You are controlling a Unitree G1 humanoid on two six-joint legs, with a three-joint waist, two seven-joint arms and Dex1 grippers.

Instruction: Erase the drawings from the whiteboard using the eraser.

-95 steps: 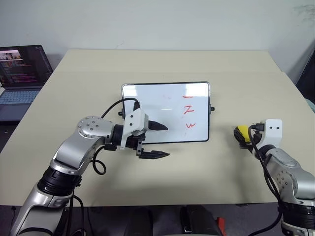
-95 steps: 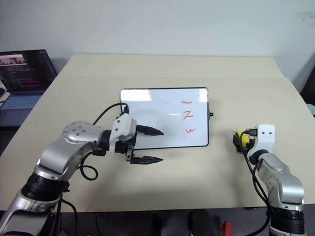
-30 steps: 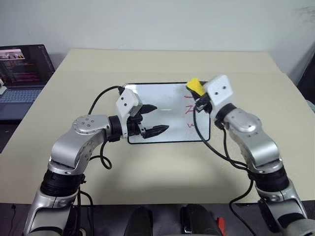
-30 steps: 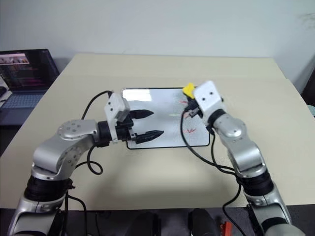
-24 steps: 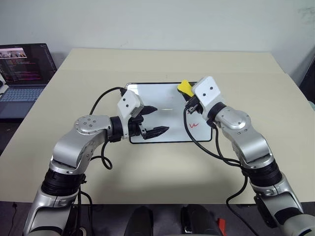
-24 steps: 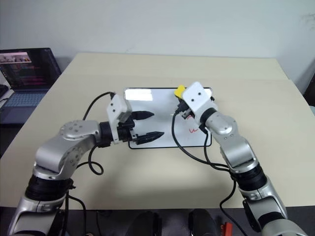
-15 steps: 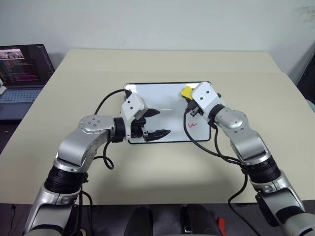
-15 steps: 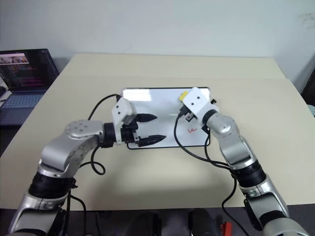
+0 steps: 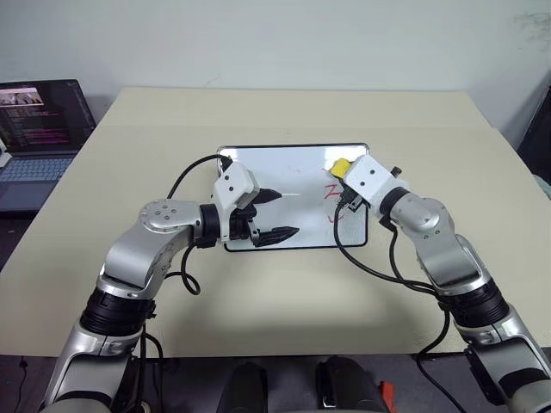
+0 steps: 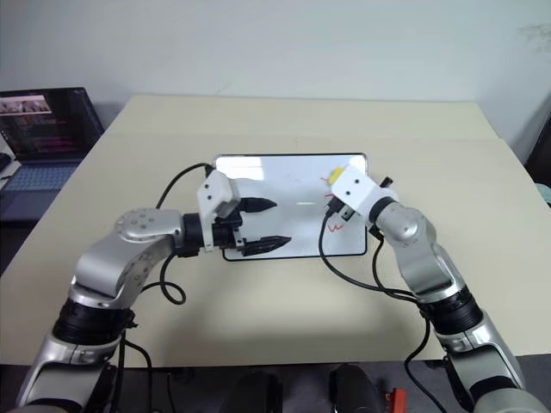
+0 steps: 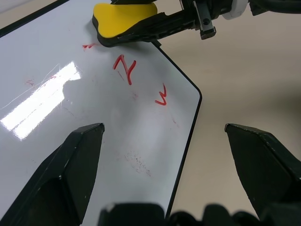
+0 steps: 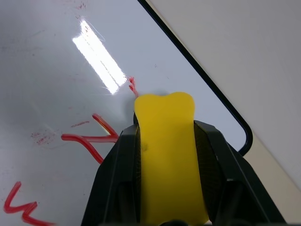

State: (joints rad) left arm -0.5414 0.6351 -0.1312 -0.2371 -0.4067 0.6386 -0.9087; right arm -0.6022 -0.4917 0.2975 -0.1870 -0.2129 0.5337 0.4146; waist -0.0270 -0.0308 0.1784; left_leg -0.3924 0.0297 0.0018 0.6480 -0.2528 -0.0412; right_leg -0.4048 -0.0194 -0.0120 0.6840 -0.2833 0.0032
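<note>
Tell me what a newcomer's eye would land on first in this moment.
The yellow eraser, clamped in the right gripper, presses on the top of the red drawings near the right edge of the whiteboard. The left gripper stands open over the board's near left part, and a lit laptop sits far left.
</note>
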